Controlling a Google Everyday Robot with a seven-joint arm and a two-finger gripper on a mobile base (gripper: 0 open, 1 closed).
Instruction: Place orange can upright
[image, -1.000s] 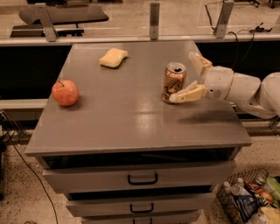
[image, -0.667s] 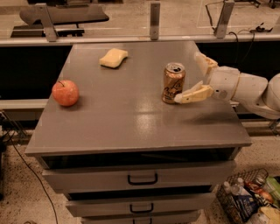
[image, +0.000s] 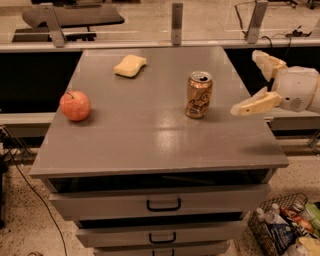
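The grey counter is filling mid-frame. My end effector is hovering at the right edge, spread wide and gripping nothing, clear of the orange can, which is standing upright right of centre. An apple is sitting at left, a yellow sponge lying upper centre.

Pale hand low at far right, two fingers splayed wide, pointing left.

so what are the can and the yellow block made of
Orange can: likely thin metal, glossy coppery body, shiny silver top. Yellow block: probably sponge foam, matte, rounded edges. Gripper, open, sits right of the can in view, apart.
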